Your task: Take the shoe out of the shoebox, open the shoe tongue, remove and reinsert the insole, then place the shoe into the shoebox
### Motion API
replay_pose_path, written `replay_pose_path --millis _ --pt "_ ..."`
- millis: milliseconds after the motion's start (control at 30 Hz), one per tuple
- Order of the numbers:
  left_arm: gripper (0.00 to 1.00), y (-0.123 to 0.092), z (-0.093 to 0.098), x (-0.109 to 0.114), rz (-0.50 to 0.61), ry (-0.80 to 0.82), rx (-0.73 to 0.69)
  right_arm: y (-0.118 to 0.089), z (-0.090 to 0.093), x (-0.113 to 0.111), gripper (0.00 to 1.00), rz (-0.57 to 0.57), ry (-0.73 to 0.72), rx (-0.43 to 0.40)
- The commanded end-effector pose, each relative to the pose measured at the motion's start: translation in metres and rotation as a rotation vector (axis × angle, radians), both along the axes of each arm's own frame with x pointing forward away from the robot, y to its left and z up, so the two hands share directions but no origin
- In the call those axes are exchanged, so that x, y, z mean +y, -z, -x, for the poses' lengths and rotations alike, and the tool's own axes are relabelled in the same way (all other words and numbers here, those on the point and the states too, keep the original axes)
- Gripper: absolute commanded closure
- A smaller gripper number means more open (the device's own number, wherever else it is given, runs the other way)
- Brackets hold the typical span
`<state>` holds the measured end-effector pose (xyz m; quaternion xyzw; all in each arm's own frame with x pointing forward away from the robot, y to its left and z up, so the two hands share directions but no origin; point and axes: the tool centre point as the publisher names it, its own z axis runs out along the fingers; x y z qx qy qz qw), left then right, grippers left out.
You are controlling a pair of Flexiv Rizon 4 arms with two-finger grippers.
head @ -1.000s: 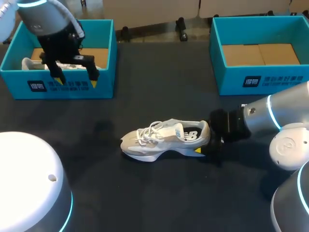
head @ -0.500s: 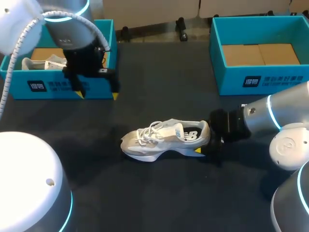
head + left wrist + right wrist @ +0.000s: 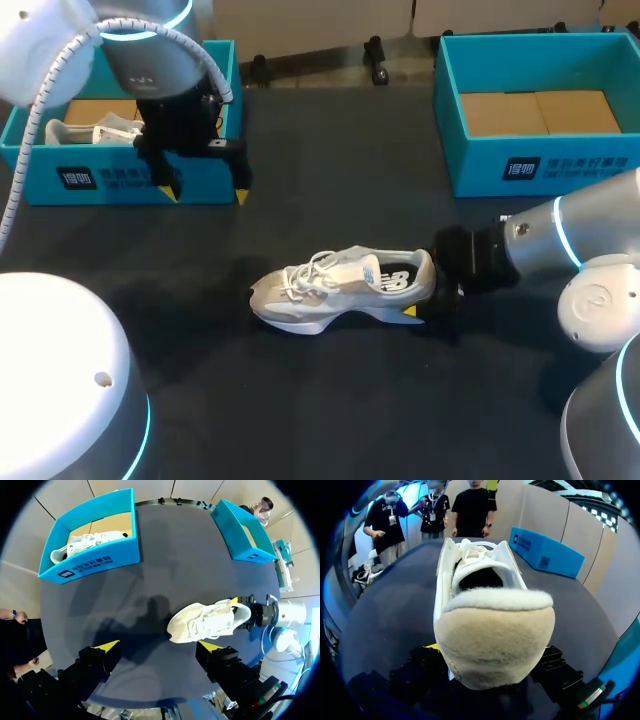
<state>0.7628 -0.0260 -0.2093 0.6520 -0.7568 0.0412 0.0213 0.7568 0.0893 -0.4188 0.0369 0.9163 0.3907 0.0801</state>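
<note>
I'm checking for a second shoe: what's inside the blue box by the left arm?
One white shoe lying on the box's cardboard floor. The near wall hides its lower side.

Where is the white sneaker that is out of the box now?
In the head view, the white sneaker lies on its sole near the middle of the table, toe toward my left, its heel held in the right hand.
</note>
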Motion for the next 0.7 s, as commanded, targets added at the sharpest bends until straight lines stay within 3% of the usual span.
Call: replay_pose_path --millis 33,400,700 --pt "0.00 0.000 0.000 -0.001 -0.001 -0.001 0.001 0.002 0.000 0.003 1.00 0.007 0.004 -0.001" --pt "0.00 0.034 0.020 -0.027 -0.004 0.011 0.077 0.002 0.000 0.003 1.00 0.007 0.004 -0.001" --pt "0.00 0.050 0.035 -0.064 0.022 0.033 0.093 0.002 0.000 0.003 1.00 0.007 0.004 -0.001"
